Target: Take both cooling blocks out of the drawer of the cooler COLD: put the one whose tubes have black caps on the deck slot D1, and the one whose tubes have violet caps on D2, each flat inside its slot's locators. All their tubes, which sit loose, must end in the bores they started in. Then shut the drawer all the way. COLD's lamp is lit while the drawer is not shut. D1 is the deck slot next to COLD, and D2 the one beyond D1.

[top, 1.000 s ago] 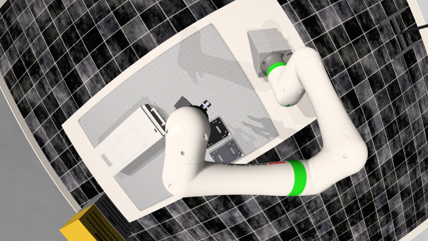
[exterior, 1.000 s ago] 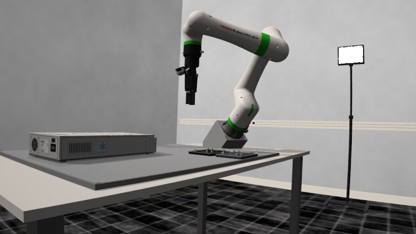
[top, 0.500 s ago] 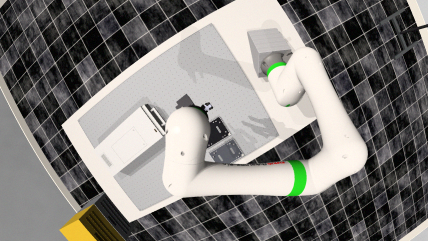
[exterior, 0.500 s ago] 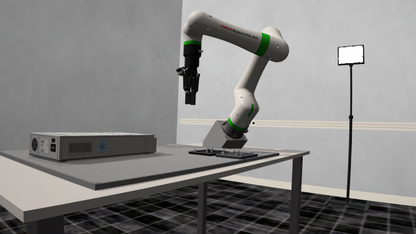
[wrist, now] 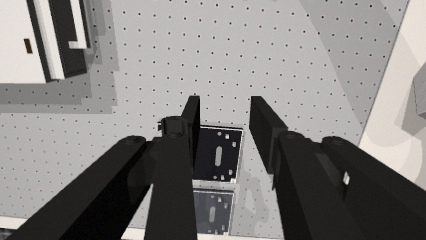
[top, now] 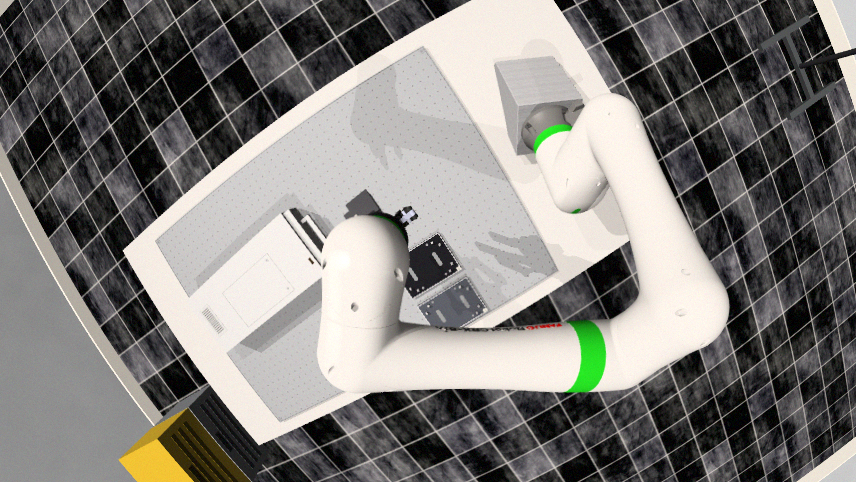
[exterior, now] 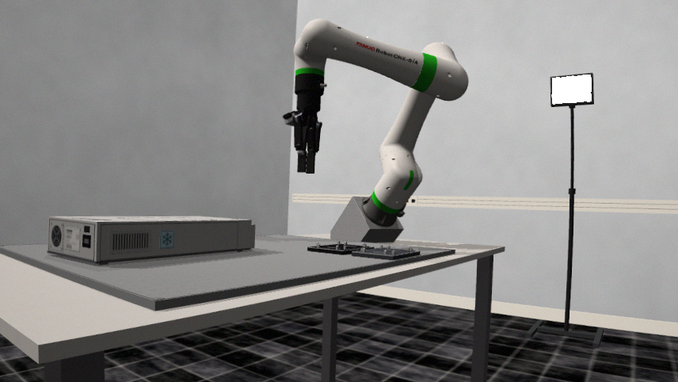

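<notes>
Evidently, the drawer handle, a pale slim bar (top: 315,229) (wrist: 80,22) on the dark-faced drawer front (top: 303,230) (wrist: 65,40) of COLD, the long white cooler (top: 257,287) (exterior: 165,239) (wrist: 15,50), is the next point of contact. It is seen to the left and towards the top of the wrist view, well apart from the black two-finger hand (exterior: 306,171) (wrist: 225,102). The bar's long axis is set roughly across the line on which the fingers close, so little turning is judged to be needed. The hand is held high and released, partly spread, with nothing grasped. A sideways and downward approach is called for; a bar missed or nudged is the main risk.

No cooling block is seen; both are presumed to be inside the drawer. How far the drawer is out, and whether the lamp is lit, cannot be told. D1, judged to be the black square plate (top: 428,266) (exterior: 327,249) (wrist: 207,165), and D2, the slate-grey square plate (top: 458,302) (exterior: 386,254) (wrist: 202,220) beyond it, are found without blocks.

The cooler and plates are carried on a perforated grey board (top: 443,131) (exterior: 189,280) (wrist: 150,30) over a cream tabletop (top: 575,35) (exterior: 70,327). Dark tiled flooring (top: 89,89) (exterior: 265,351) is noted below.

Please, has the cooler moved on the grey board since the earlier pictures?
No, the cooler keeps its place against the edges of the grey board.
</notes>
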Motion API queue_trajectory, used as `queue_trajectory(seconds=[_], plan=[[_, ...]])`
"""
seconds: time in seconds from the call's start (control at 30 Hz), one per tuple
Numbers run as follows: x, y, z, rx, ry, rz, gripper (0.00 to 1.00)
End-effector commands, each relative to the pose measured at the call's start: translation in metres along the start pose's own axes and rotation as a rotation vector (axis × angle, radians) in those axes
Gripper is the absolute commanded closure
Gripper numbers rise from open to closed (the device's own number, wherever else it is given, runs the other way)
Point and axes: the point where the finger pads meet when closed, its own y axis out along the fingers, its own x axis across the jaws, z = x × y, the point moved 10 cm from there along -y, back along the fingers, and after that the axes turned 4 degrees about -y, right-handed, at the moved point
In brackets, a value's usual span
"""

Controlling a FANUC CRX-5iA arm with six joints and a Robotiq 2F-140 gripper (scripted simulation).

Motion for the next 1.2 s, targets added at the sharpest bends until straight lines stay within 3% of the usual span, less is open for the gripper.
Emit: queue_trajectory(seconds=[0.0,1.17], plan=[[-0.006,0.003,0.004,0.001,0.0,0.001,0.66],[-0.097,0.06,0.057,0.001,0.0,0.001,0.66]])
